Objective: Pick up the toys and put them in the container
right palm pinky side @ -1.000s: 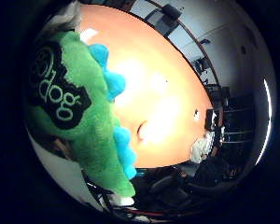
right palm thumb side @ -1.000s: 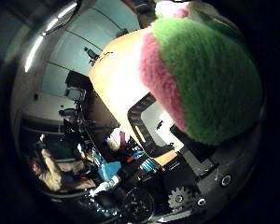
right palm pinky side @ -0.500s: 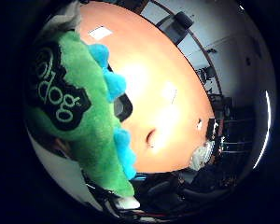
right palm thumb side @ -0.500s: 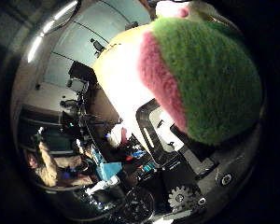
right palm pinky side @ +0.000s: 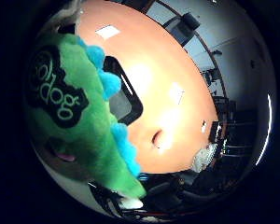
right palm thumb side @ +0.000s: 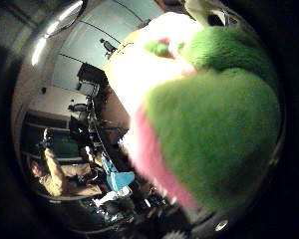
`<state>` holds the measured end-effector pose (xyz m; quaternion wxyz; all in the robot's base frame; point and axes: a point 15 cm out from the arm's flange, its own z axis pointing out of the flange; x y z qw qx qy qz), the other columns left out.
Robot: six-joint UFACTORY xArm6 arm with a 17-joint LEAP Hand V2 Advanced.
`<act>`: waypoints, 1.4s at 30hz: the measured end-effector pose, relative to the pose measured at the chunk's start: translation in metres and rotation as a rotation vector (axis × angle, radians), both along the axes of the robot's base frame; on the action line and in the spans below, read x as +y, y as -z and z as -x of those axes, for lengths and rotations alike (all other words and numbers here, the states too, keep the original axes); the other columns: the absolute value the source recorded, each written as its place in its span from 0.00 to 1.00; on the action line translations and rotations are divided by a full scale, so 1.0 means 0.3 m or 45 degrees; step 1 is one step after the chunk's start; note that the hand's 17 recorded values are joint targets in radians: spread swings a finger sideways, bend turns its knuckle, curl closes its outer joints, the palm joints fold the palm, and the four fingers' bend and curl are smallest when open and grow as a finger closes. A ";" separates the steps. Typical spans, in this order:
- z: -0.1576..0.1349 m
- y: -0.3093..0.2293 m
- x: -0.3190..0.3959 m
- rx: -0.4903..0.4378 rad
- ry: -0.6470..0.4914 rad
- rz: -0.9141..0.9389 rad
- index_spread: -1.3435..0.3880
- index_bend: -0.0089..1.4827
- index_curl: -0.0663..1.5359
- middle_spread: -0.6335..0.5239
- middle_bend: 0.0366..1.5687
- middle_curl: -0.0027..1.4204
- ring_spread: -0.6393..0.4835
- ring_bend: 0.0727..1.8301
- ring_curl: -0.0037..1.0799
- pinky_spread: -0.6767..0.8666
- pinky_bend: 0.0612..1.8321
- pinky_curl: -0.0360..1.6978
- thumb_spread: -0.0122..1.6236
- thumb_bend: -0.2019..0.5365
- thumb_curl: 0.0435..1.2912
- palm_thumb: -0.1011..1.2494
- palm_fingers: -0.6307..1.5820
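Note:
A green plush toy (right palm pinky side: 79, 112) with blue spikes and black lettering fills much of the little finger side view, close against my palm. The thumb side view shows its green and pink body (right palm thumb side: 204, 124) filling most of the picture. I hold the toy in the air over an orange table (right palm pinky side: 168, 56). A black-rimmed container (right palm pinky side: 136, 86) stands on the table right beside the toy, partly hidden behind it.
White sheets (right palm pinky side: 107, 31) lie on the table, and a small dark object (right palm pinky side: 159, 140) lies further along it. Office chairs (right palm pinky side: 191, 21) stand along the far edge. The thumb side view shows the table's end (right palm thumb side: 130, 70) and room clutter beyond.
The camera has moved over the table, so more of the black container shows beside the toy. In the thumb side view the toy has shifted and fills much more of the picture.

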<state>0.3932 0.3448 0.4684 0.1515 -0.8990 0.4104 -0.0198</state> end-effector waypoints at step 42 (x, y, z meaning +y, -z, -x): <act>-0.154 0.004 -1.253 0.026 0.528 0.244 0.57 0.11 0.22 0.59 0.10 0.23 0.74 0.08 0.25 0.69 0.14 0.21 0.61 0.24 0.19 0.36 0.33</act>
